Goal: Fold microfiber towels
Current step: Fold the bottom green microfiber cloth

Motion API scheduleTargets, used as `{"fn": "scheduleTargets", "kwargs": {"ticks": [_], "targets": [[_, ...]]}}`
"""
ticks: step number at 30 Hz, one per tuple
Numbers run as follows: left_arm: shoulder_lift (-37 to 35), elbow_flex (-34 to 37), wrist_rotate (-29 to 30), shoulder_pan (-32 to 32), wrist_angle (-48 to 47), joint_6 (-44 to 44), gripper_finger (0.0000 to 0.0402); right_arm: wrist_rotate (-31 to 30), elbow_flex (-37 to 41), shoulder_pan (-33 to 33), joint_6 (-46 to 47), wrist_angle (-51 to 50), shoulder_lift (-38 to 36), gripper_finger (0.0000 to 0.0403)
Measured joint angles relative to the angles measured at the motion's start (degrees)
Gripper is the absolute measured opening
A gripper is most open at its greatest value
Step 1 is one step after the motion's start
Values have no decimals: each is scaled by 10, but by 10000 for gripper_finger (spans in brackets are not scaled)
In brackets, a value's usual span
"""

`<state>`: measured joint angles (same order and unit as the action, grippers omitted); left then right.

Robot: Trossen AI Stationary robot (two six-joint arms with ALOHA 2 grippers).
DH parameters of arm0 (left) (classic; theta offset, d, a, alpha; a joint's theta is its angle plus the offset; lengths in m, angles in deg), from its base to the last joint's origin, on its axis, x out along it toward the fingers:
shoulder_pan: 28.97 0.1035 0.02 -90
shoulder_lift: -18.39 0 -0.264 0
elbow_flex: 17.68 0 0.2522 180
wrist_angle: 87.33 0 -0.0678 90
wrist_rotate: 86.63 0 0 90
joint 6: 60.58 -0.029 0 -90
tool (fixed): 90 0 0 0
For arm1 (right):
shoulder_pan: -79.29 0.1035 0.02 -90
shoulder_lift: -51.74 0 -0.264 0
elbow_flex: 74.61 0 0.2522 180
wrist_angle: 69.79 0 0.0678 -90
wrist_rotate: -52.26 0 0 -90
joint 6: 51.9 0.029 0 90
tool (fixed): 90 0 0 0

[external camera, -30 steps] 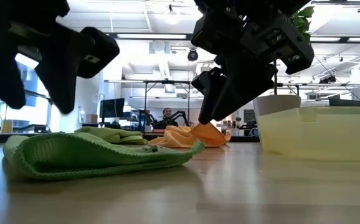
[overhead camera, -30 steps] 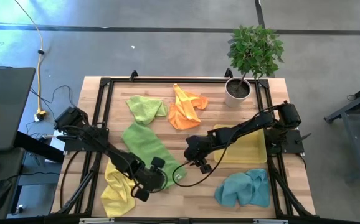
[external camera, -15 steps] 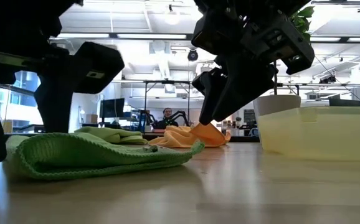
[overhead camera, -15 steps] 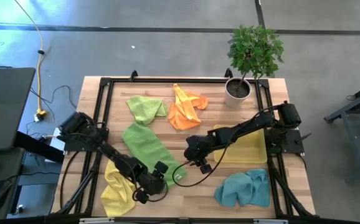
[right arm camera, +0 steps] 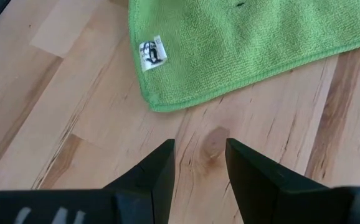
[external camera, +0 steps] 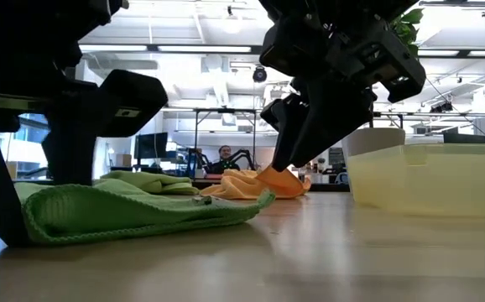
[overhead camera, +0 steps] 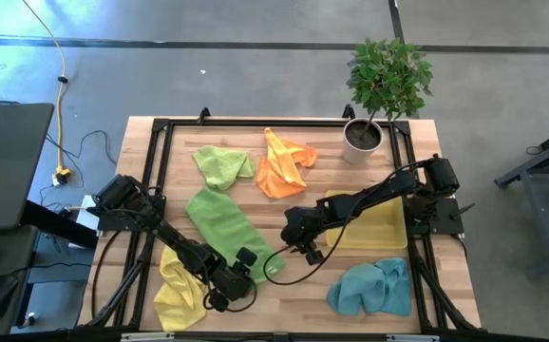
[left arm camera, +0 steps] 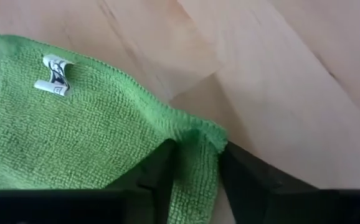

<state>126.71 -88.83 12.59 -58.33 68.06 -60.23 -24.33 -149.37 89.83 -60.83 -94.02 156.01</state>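
From above, the left gripper (overhead camera: 234,282) sits low at the near corner of the long lime-green microfiber towel (overhead camera: 222,226) spread left of centre on the wooden surface (overhead camera: 293,294), while the right gripper (overhead camera: 305,249) hovers just right of that corner, released and apart from the cloth. The left wrist view shows its dark fingers (left arm camera: 161,171) still apart on either side of the towel's folded corner, near a white label (left arm camera: 54,74). In the right wrist view the fingers (right arm camera: 160,168) stand apart over bare wood, just short of the towel's edge.
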Motion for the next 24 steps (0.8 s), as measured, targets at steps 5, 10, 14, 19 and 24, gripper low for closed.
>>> {"fn": "scheduleTargets", "kwargs": {"ticks": [5, 10, 14, 19, 24], "targets": [[5, -23, -19, 2, -9, 42, 22, 0, 0, 0, 0, 0, 0, 133], [5, -50, -36, 19, -16, 141, 12, 0, 0, 0, -1, 4, 0, 133], [5, -83, -45, 40, -54, 197, 4, 0, 0, 0, -1, 7, -2, 133], [4, -118, -73, 62, -132, 221, 2, 0, 0, 0, -4, 7, -31, 133], [-17, -142, -73, 90, -165, 247, 1, 0, -1, 0, -16, 7, -58, 133]]}}
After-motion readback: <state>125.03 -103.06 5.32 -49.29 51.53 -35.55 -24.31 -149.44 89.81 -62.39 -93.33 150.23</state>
